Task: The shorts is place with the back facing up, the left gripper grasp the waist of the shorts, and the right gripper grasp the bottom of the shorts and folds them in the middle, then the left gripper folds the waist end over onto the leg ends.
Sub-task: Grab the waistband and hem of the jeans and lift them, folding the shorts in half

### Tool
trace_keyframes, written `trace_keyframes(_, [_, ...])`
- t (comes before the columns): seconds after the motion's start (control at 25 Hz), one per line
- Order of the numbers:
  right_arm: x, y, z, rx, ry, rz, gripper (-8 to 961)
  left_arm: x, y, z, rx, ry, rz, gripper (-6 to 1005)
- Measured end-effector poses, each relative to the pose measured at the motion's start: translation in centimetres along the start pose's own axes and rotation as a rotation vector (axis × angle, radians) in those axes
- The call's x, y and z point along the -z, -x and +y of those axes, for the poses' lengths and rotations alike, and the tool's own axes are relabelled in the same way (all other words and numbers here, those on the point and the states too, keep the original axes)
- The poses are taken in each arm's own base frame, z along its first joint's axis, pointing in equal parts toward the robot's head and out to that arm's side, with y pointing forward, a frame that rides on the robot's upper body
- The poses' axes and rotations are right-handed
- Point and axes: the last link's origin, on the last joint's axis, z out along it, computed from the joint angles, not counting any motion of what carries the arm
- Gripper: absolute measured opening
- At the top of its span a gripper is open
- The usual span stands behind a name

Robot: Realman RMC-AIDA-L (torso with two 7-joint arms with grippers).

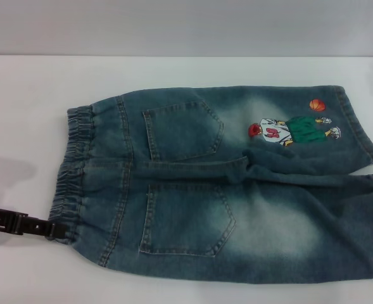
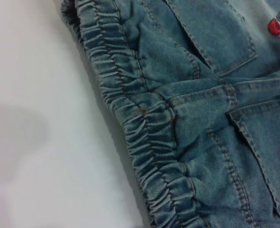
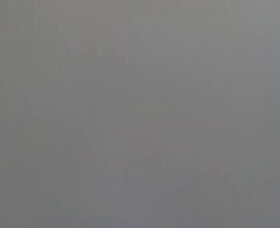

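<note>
The shorts (image 1: 192, 190) lie flat on the white table, back up, with both patch pockets showing. The waist of the shorts (image 1: 75, 168) is the gathered band at the left; the left wrist view shows this waist (image 2: 130, 99) close up. The bottom of the shorts (image 1: 362, 126) points right; the far leg carries a cartoon print (image 1: 287, 130) and an orange ball, and the near leg runs past the picture's right edge. My left gripper (image 1: 56, 229) reaches in low from the left, its black tip at the waist's near corner. The right gripper is out of view.
The white table (image 1: 21, 107) stretches bare to the left of the waist and behind the shorts. A grey wall (image 1: 186, 25) rises at the back edge. The right wrist view holds only a plain grey surface.
</note>
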Motion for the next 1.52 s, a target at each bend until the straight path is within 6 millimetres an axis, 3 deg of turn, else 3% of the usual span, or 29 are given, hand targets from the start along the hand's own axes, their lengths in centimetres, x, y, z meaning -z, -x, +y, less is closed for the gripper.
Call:
trace_keyframes(0.92, [1.0,0.4,0.1,-0.011,0.015,-0.041,577,-1.4,-1.1,0.8,-0.034,0.013,-0.014,741])
trace_keyframes(1.52, [1.0,0.5,0.0,-0.010,0.015,-0.042,576,-0.5,-0.8,-0.6,-0.001,-0.049,-0.033,728])
